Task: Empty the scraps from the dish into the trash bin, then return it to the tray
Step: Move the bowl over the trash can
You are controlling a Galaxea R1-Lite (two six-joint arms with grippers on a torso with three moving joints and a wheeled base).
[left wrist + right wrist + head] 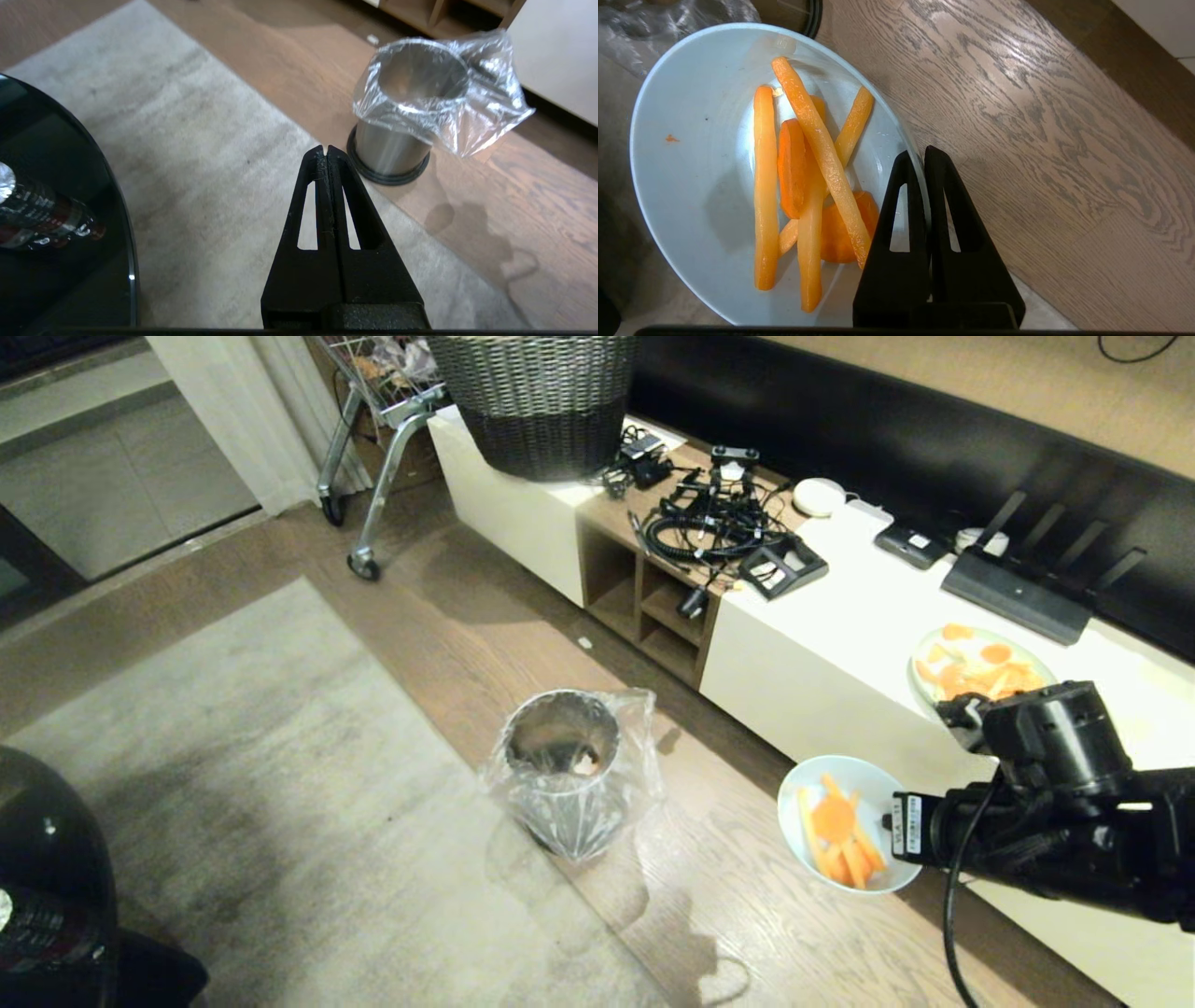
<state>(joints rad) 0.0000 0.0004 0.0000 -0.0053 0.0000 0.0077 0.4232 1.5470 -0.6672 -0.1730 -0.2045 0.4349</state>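
A: How far along is it?

B: Early. The right claw is pinched tight on the rim of the dish, carried in the air over the wood floor, near the front edge of the counter. The scraps are all inside. The trash bin stands apart, so tipping is left, then the return; no tray is visible.

A: And the views?

B: Only the left wrist view shows the left claw, closed and empty.
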